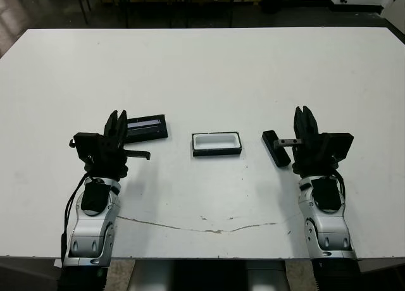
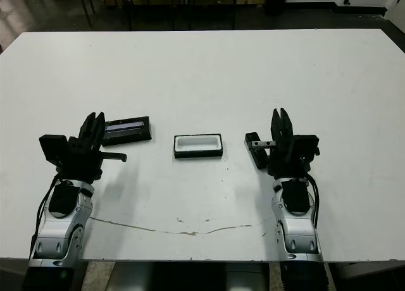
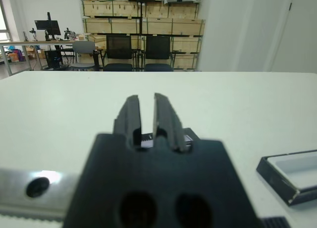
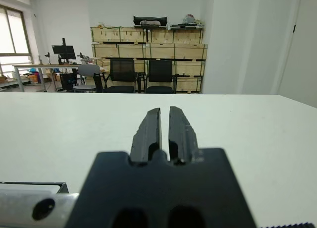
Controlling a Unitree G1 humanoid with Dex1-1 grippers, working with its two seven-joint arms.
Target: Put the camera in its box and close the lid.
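Note:
The box (image 1: 217, 150), a shallow black tray with a white lining, stands open at the table's middle. The lid (image 1: 147, 127), flat and black with a grey stripe, lies to its left, just beyond my left gripper (image 1: 118, 116). That gripper's fingers (image 3: 130, 116) stand nearly together with nothing between them. The camera (image 1: 276, 148), a slim black bar, lies on the table right of the box and close beside my right gripper (image 1: 302, 111), apart from its fingers. The right gripper's fingers (image 4: 150, 129) are also shut on nothing. In the left wrist view the box (image 3: 292, 176) shows off to one side.
A thin dark crack (image 1: 202, 228) runs across the white table (image 1: 202, 76) near its front edge. The far half of the table is bare white surface. Beyond it stand office chairs (image 4: 121, 74) and stacked wooden crates (image 4: 148, 37).

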